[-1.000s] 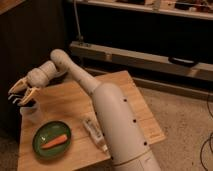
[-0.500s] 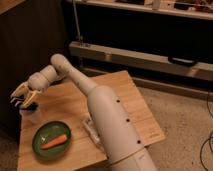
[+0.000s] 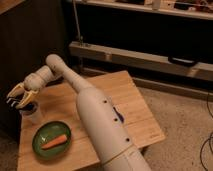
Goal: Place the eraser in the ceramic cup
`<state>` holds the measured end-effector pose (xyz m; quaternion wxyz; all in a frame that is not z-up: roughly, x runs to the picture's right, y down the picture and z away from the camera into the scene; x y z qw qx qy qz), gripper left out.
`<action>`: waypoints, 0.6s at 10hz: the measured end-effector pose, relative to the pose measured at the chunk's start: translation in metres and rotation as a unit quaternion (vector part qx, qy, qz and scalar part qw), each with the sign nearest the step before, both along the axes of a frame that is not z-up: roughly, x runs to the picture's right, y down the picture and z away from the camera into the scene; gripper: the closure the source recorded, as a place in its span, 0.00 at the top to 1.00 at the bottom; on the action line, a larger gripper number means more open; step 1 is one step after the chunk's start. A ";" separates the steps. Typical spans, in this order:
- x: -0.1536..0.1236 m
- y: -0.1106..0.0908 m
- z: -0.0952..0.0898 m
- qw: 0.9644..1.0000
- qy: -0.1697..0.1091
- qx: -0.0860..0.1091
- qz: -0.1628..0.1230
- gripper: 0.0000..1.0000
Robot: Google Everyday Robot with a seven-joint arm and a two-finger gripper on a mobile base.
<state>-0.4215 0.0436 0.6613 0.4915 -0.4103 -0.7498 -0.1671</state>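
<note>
One pincer [image 3: 19, 97] hangs right over the ceramic cup [image 3: 32, 114] at the table's [image 3: 125, 95] left edge, lined up for a drop. Its grip I cannot tell, nor spot the eraser. Beside the cup, a carrot [image 3: 54, 142] rests on the green plate [image 3: 42, 150].

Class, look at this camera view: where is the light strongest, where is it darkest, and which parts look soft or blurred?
Camera view: light falls warmest on the wooden table and the arm; the background behind the shelf is near black. The gripper over the ceramic cup at the table's left edge looks soft, its edges smeared. The green plate with the carrot shows no glare.
</note>
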 end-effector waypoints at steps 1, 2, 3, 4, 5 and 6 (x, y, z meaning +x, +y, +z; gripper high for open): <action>0.001 0.002 0.002 1.000 0.000 -0.005 -0.001 0.80; 0.002 0.003 0.003 1.000 0.000 -0.010 -0.001 0.80; 0.005 0.003 0.004 1.000 0.003 -0.015 0.000 0.80; 0.007 0.003 0.004 1.000 0.003 -0.020 0.002 0.80; 0.010 0.002 0.004 1.000 0.001 -0.022 0.005 0.80; 0.012 0.000 0.005 1.000 0.002 -0.022 0.007 0.80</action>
